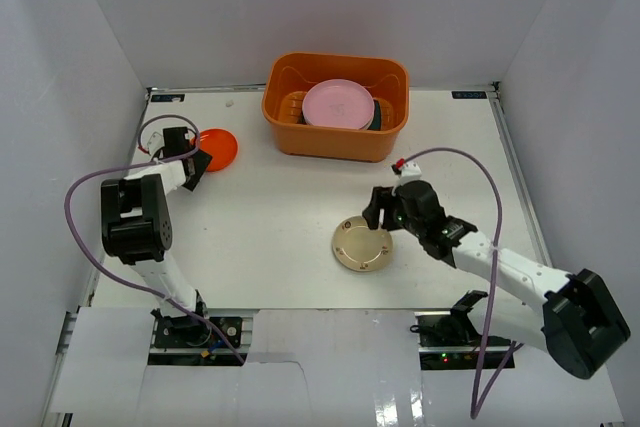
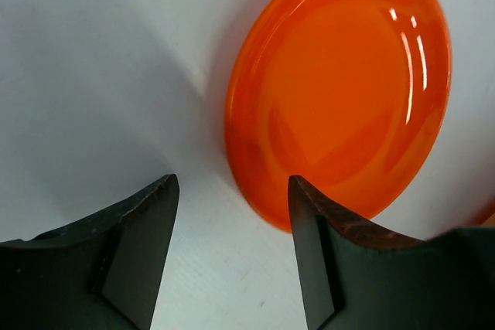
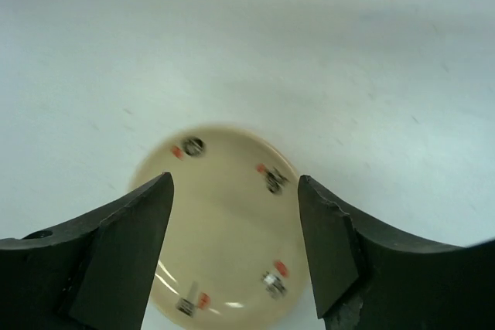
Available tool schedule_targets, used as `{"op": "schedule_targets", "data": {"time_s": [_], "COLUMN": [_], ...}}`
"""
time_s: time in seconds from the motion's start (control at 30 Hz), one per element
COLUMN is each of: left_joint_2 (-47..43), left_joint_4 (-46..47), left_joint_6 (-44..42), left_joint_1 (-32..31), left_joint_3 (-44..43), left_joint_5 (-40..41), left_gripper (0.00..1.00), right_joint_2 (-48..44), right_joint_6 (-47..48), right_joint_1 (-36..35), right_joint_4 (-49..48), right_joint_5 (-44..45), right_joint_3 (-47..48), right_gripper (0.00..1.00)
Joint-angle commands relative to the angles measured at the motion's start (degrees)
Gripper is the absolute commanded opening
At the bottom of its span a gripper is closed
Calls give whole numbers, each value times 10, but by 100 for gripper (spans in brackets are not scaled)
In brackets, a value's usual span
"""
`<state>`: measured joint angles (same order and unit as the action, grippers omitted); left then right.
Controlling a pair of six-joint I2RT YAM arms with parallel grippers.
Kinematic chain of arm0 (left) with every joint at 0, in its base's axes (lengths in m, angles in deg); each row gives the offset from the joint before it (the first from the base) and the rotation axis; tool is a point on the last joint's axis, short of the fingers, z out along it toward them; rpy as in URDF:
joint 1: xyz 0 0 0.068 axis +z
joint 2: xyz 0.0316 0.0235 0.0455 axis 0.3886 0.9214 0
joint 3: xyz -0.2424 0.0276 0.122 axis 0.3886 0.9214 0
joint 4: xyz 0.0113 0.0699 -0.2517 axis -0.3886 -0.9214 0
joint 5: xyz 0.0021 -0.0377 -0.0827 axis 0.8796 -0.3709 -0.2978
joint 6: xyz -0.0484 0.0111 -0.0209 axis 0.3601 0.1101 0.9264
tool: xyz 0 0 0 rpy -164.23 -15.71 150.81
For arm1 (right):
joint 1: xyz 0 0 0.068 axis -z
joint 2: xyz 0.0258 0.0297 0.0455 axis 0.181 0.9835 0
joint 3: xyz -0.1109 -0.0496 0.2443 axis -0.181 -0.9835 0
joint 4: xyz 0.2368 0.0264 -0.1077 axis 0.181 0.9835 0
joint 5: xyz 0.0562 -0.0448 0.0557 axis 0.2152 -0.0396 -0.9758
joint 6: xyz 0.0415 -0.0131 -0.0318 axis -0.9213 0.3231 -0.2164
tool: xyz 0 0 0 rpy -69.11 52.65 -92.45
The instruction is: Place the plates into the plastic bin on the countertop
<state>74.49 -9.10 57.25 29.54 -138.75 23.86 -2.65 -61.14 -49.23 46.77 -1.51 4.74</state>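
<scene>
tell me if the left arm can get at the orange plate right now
Probably yes: the left gripper is open right at the near rim of the orange plate, with nothing between them on the countertop.

We note open countertop between the orange-red plate on the left and the small beige plate. The plastic bin blocks the far middle, and a pink plate covers much of its interior. White walls close both sides.

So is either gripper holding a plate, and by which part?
Nothing is held. The left gripper is open beside the orange plate, the right gripper open over the beige plate.
</scene>
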Motion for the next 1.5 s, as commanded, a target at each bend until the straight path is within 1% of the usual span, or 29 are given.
{"op": "schedule_targets", "data": {"time_s": [0.0,0.07,0.1,0.13,0.23,0.27,0.3,0.37,0.4,0.43,0.5,0.53,0.63,0.67,0.73,0.77,0.83,0.87,0.9,0.93,0.97,1.0,1.07,1.1,1.17,1.2,1.3,1.33,1.47], "left_joint_2": [30,49,56,62,81,83,83,76,69,47,17,-27,-114,-172,-222,-260,-287,-297,-292,-283,-269,-234,-190,-140,-84,-29,49,97,202], "left_joint_4": [19,31,36,40,48,46,45,45,44,43,48,53,90,117,119,119,119,119,118,112,110,107,99,93,62,48,11,-3,-51], "left_joint_6": [-5,-6,-7,-7,-9,-9,-11,-22,-25,-31,-28,-24,-2,5,3,-5,-14,-18,-33,-42,-50,-63,-79,-89,-103,-111,-119,-119,-120], "left_joint_1": [14,19,21,24,28,29,29,31,31,31,31,31,29,28,15,8,-23,-38,-55,-103,-123,-157,-186,-208,-227,-242,-258,-260,-260], "left_joint_3": [-19,-20,-21,-21,-26,-28,-31,-33,-33,-32,-21,-12,43,62,63,59,37,26,-5,-25,-45,-89,-138,-191,-252,-310,-388,-437,-564], "left_joint_5": [-22,-29,-34,-44,-52,-54,-56,-58,-64,-70,-98,-124,-173,-184,-203,-208,-209,-205,-202,-196,-190,-189,-182,-182,-187,-183,-195,-196,-202], "left_gripper": [69,65,60,49,22,4,0,0,0,0,0,0,0,0,0,0,0,0,0,0,0,0,0,0,0,0,0,0,0], "right_joint_2": [-79,-114,-124,-134,-156,-154,-138,-103,-91,-80,-51,-42,-10,1,2,-13,-42,-82,-100,-121,-152,-165,-191,-196,-208,-210,-213,-213,-206], "right_joint_6": [-35,-60,-69,-75,-86,-87,-85,-90,-92,-98,-107,-120,-133,-140,-143,-137,-126,-114,-106,-98,-80,-69,-49,-34,-21,-8,8,16,35], "right_joint_1": [8,12,13,19,36,41,45,49,51,51,51,51,53,54,55,56,55,55,56,56,55,56,56,55,57,56,59,59,61], "right_joint_4": [48,79,86,92,103,99,86,68,28,11,-15,-41,-69,-72,-74,-69,-56,-42,-33,-20,7,21,48,67,82,91,107,111,147], "right_joint_5": [67,60,65,77,77,68,51,-4,-26,-64,-100,-118,-128,-129,-129,-130,-128,-128,-126,-122,-118,-110,-101,-89,-76,-65,-40,-39,-28], "right_joint_3": [-58,-98,-109,-119,-149,-156,-162,-166,-174,-177,-180,-184,-193,-195,-199,-198,-195,-188,-182,-173,-147,-132,-84,-68,-40,-16,31,43,101], "right_gripper": [73,73,73,72,71,70,69,67,66,66,63,60,41,28,13,8,8,8,8,8,8,8,8,8,8,8,8,8,8]}}
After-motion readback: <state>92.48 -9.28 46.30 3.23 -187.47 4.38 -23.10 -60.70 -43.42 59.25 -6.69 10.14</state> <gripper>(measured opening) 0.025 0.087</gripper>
